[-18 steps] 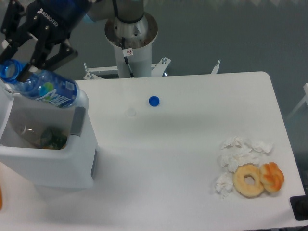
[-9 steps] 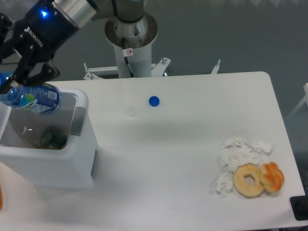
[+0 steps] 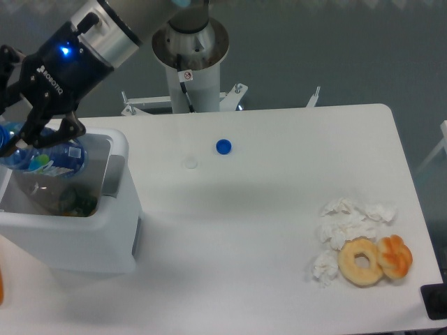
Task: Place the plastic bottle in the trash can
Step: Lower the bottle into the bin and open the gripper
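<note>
The plastic bottle [image 3: 49,158] lies sideways, clear with a blue label, held over the open mouth of the trash can [image 3: 91,237] at the left edge of the table. My gripper [image 3: 33,136] is shut on the plastic bottle from the side, its black fingers on either side of the bottle's body. The bottle's left end runs off the frame edge. Dark rubbish shows inside the white bin below it.
A small blue cap [image 3: 223,146] and a faint clear ring [image 3: 190,162] lie on the white table behind the middle. Crumpled tissues [image 3: 346,223], a doughnut [image 3: 361,261] and an orange pastry [image 3: 395,255] sit at the right front. The arm's base column [image 3: 190,56] stands behind the table.
My gripper has carried the bottle leftward and lower, from over the bin's right rim to above the bin's opening.
</note>
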Robot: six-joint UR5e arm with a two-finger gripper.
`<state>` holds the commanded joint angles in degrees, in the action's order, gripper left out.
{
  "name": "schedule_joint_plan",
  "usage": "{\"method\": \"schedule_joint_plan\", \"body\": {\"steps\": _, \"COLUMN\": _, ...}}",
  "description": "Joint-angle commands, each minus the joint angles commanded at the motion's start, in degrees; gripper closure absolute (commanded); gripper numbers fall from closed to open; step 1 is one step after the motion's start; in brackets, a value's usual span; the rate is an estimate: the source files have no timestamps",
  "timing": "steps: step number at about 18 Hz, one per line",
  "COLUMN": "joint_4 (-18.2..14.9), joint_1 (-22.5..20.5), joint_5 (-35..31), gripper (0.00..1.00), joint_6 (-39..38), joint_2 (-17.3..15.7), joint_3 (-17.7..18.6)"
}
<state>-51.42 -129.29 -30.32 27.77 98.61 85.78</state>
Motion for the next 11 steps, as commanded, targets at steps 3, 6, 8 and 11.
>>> {"method": "schedule_joint_plan", "body": {"steps": 3, "joint_4": 0.00, "joint_1": 0.00, "joint_5": 0.79, "gripper": 0.95, "joint_6": 0.09, "joint_2": 0.00, "joint_3": 0.97}}
{"method": "schedule_joint_plan", "body": {"steps": 6, "joint_4": 0.00, "joint_1": -0.26, "joint_5": 0.88, "gripper": 0.94, "joint_6": 0.09, "joint_2": 0.00, "joint_3": 1.76}}
{"method": "schedule_joint_plan", "body": {"steps": 8, "joint_4": 0.00, "joint_1": -0.26, "joint_5": 0.88, "gripper": 0.93, "joint_6": 0.17, "joint_2": 0.00, "joint_3": 1.94}}
{"method": "schedule_joint_plan", "body": {"steps": 11, "joint_4": 0.00, "joint_1": -0.26, "joint_5": 0.88, "gripper": 0.92, "joint_6": 0.44, "joint_2": 0.09, "joint_3": 2.03}}
